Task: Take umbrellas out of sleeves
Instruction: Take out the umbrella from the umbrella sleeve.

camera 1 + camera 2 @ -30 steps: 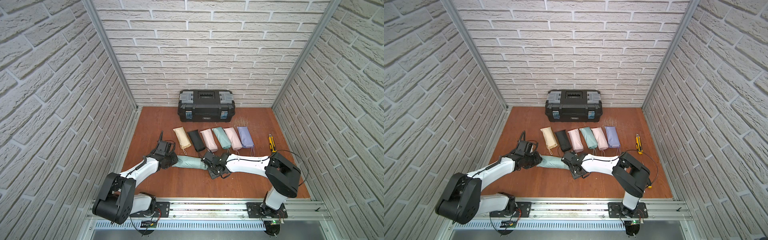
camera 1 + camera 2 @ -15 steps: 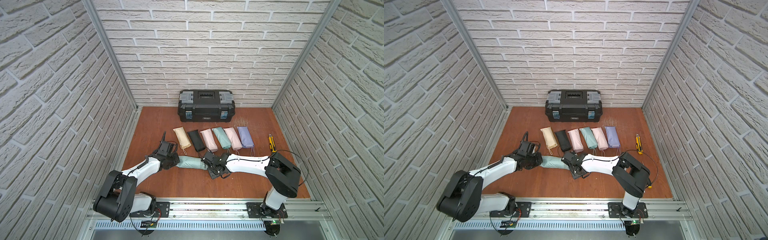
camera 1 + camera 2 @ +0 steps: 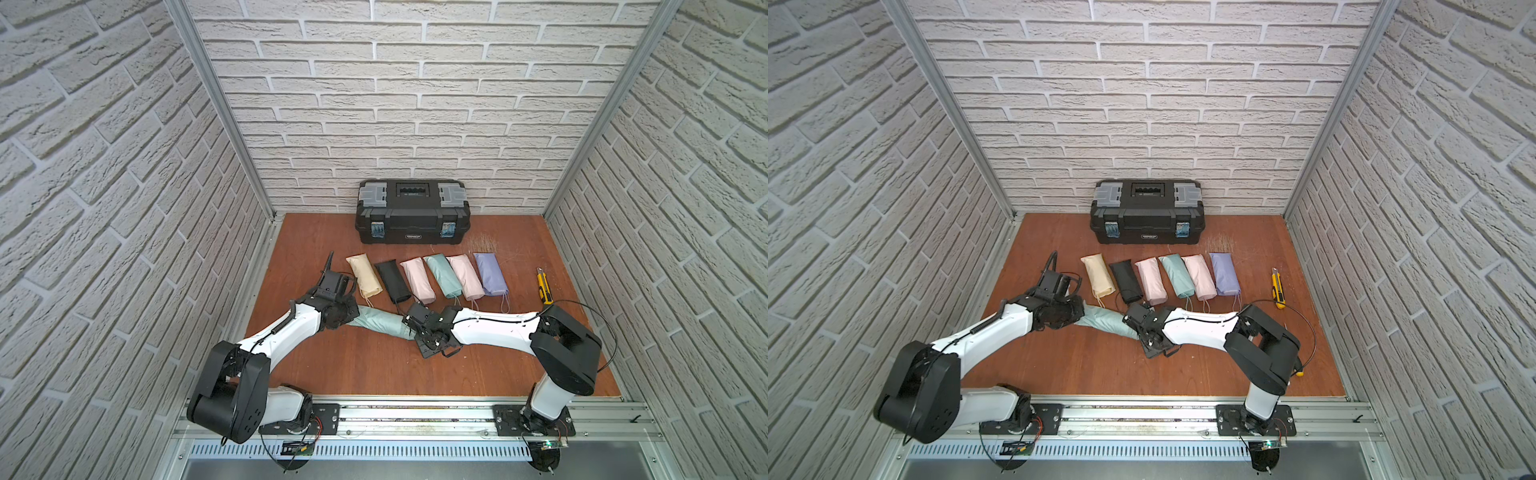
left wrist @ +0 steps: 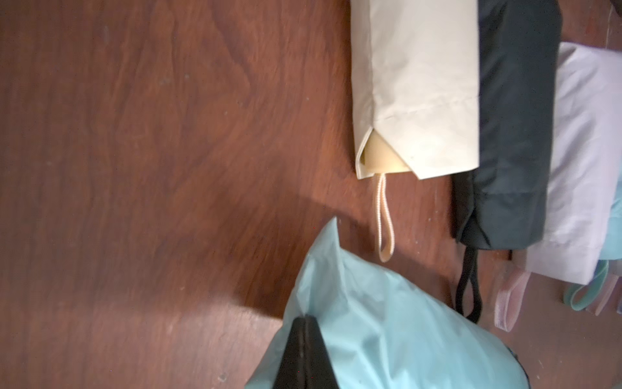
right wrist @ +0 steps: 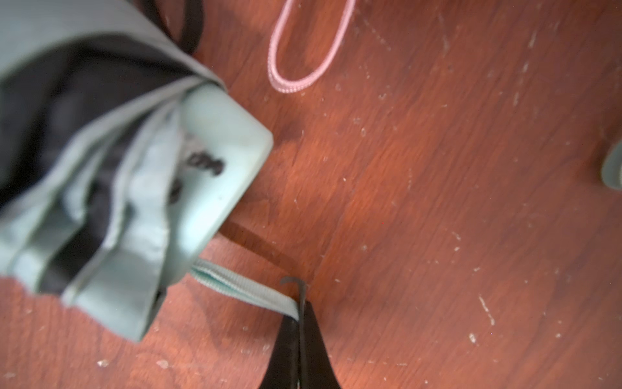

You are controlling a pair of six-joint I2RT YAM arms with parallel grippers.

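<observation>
While the mint sleeve (image 3: 374, 322) lies in front of the toolbox (image 3: 411, 212), its fabric is pinched by the closed left gripper (image 4: 304, 323); the wrist loop (image 5: 242, 286) of the mint umbrella (image 5: 222, 134) is clamped by the right gripper (image 5: 300, 311).

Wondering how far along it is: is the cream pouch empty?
No, in the left wrist view the cream pouch has a cream handle and wrist loop poking out of its open end.

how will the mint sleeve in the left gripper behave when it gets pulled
Probably floppy: the mint sleeve creases and bunches where the left gripper pinches it. Likely light, thin fabric, trailing limply rather than holding shape. Its slight sheen hints it could slip from the pinch.
</observation>
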